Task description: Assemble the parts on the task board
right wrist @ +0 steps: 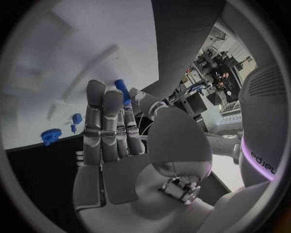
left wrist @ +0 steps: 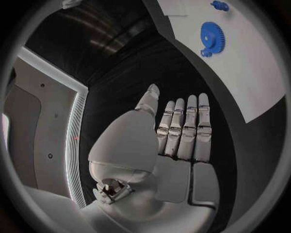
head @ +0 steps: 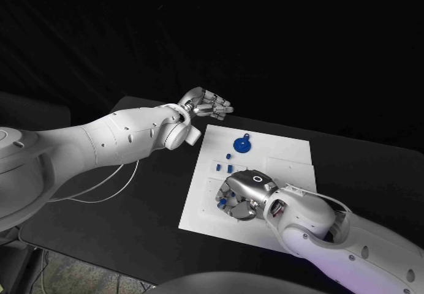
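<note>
The white task board (head: pixel 284 153) lies in the middle of the black table. A blue gear (head: pixel 243 144) sits near its far edge, with small blue pegs (head: pixel 230 167) standing nearer the middle. My right hand (head: pixel 244 197) is low over the board's near left part, fingers extended; a blue peg (right wrist: pixel 123 91) sits pinched between its thumb and a fingertip. More blue shows under that hand (head: pixel 221 196). My left hand (head: pixel 206 104) hovers beyond the board's far left corner over the table, fingers straight and holding nothing (left wrist: pixel 182 128). The gear (left wrist: pixel 211 37) lies a little nearer me and to its right.
The right wrist view shows the board (right wrist: pixel 60 73), the gear (right wrist: pixel 51 136) and a small blue piece (right wrist: pixel 76 118) beyond the fingers. A tiny blue part (left wrist: pixel 219 5) lies past the gear. A thin cable (head: pixel 106 184) trails on the table beside my left arm.
</note>
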{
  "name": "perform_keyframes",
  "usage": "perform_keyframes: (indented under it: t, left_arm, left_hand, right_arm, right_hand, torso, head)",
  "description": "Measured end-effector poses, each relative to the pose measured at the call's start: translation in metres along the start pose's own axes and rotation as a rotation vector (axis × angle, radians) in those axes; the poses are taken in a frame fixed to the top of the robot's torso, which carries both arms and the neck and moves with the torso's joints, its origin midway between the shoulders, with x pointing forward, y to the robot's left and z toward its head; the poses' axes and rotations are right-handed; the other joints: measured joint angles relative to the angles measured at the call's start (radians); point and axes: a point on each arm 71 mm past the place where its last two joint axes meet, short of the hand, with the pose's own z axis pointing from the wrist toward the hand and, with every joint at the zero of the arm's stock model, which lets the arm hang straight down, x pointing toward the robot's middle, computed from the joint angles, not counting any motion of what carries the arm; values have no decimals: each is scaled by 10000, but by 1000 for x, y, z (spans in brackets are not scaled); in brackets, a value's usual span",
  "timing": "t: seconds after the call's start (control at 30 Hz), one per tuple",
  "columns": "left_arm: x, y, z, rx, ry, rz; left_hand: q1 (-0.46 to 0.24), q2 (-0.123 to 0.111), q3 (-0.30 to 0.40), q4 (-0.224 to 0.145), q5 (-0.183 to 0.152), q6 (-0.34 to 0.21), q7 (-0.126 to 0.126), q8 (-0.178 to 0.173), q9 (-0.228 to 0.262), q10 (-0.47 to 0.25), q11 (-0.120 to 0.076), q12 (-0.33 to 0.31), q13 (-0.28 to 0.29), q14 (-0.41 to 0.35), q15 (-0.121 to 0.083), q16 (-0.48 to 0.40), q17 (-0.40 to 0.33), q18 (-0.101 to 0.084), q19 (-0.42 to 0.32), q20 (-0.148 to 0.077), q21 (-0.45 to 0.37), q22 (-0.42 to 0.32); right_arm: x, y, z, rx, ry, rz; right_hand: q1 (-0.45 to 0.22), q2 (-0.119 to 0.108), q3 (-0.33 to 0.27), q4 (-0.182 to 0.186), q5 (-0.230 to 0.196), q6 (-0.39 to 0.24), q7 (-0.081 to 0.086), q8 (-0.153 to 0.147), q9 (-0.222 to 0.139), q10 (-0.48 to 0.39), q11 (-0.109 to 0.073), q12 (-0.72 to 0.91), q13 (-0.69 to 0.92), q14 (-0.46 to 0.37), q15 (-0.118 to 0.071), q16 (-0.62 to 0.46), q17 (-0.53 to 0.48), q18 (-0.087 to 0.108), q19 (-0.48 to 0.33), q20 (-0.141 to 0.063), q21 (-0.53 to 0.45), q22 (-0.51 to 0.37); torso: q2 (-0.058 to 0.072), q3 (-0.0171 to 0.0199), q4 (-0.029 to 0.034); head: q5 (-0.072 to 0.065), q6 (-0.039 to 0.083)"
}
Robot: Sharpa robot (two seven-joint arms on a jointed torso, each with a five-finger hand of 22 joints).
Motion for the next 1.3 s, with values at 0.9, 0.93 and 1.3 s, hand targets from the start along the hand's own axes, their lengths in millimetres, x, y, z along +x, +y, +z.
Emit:
perform_keyframes:
  t: [0.9, 0.93, 1.3]
  left_arm:
    - [0, 0, 0, -44, 58, -17]
    - [0, 0, 0, -44, 60, -18]
    - [1, 0, 0, -53, 75, -24]
  left_hand:
    - [0, 0, 0, 0, 0, 0, 0, 0, 0, 0, 0, 0, 0, 0, 0, 0, 0, 0, 0, 0, 0, 0]
    - [0, 0, 0, 0, 0, 0, 0, 0, 0, 0, 0, 0, 0, 0, 0, 0, 0, 0, 0, 0, 0, 0]
    - [0, 0, 0, 0, 0, 0, 0, 0, 0, 0, 0, 0, 0, 0, 0, 0, 0, 0, 0, 0, 0, 0]
  right_arm:
    - [2, -4, 0, 268, -318, 308]
    - [1, -4, 0, 260, -356, 326]
    - [-2, -2, -1, 116, -750, 550]
  right_hand:
    - [132, -452, -723, 159, 105, -928, 221, 31, -42, -888, 260, -3, -28, -88, 232, 8, -247, 157, -36, 285, -277, -325]
    - [131, -452, -629, 143, 105, -927, 221, 31, -42, -663, 196, -3, -28, -88, 232, 8, -246, 157, -36, 285, -277, -322]
    - [131, -452, -596, 73, 105, -917, 102, 31, -41, 349, -116, -4, 0, -68, 31, 40, -191, 133, -34, 66, -114, -229]
  torso:
    - [4, 14, -8]
    - [4, 14, -7]
    - [4, 11, -1]
  head:
    - [24, -29]
    - [24, -29]
    - [30, -44]
